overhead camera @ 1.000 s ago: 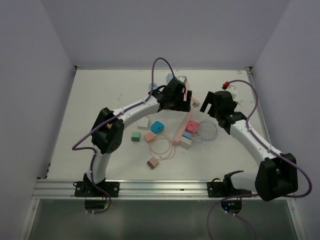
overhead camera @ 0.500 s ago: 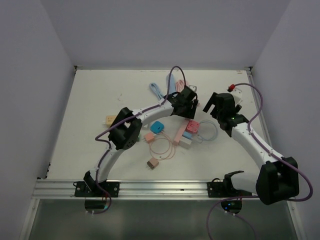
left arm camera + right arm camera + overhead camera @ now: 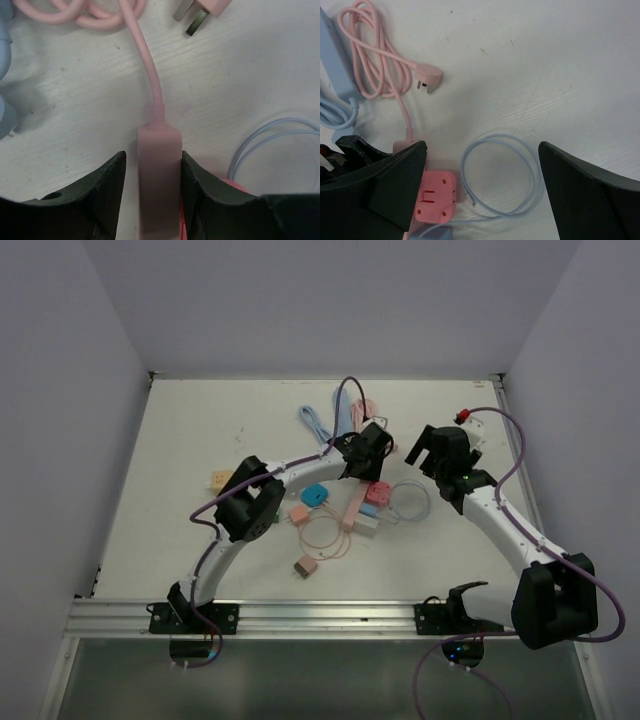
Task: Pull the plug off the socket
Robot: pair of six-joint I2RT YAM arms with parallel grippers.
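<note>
The pink socket strip (image 3: 355, 508) lies diagonally mid-table with a red-pink plug (image 3: 380, 492) and a blue plug (image 3: 372, 508) stuck in it. My left gripper (image 3: 365, 455) is down over the strip's far end. In the left wrist view the strip (image 3: 158, 175) sits between the jaws of my left gripper (image 3: 152, 165); the right finger (image 3: 200, 185) touches it and a thin gap shows at the left finger. My right gripper (image 3: 482, 165) hangs wide open above the table right of the red-pink plug (image 3: 436, 196) and holds nothing. It stands right of the strip in the top view (image 3: 440, 450).
A light blue cable loop (image 3: 502, 175) lies right of the plugs. The strip's coiled pink cord (image 3: 375, 55) and its wall plug (image 3: 427, 80) lie behind, beside a blue strip (image 3: 315, 423). A teal adapter (image 3: 315, 494), a brown cube (image 3: 306, 565) and a thin pink cable loop (image 3: 322, 533) lie nearer.
My left arm has come down onto the far end of the pink strip, and its jaws have narrowed around it. The right arm has shifted only slightly.
</note>
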